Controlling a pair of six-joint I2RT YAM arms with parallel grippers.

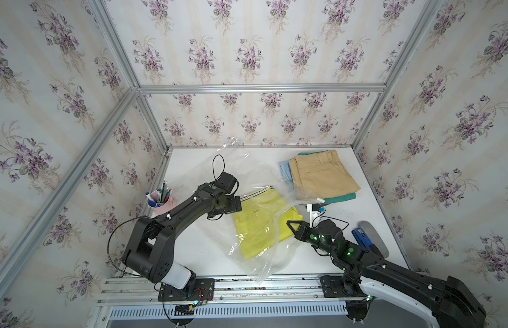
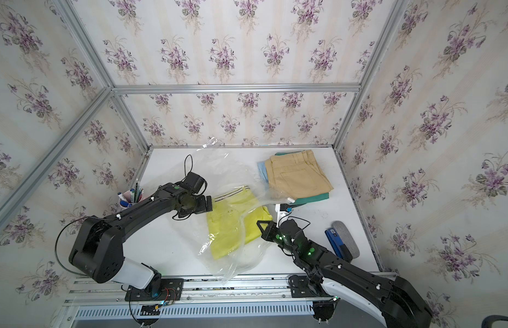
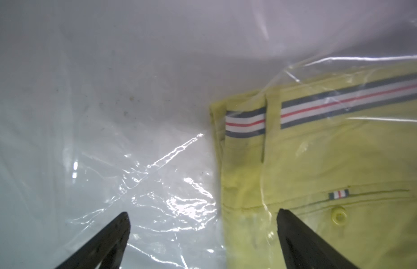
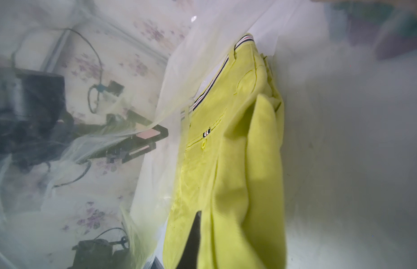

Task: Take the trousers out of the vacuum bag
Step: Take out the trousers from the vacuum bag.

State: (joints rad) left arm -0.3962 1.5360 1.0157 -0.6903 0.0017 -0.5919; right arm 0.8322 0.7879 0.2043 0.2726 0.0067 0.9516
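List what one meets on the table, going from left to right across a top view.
Pink pen cup → left gripper → bright yellow trousers → khaki trousers → grey oval pad.

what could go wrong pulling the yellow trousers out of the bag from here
1. The right jaws are shut on only a bunched edge of the yellow trousers, which may slip free mid-pull.
2. The left jaws stand open over the vacuum bag, not pinning it, so the bag could drag along.
3. The bag's film overlaps the khaki trousers stack and might tug it.
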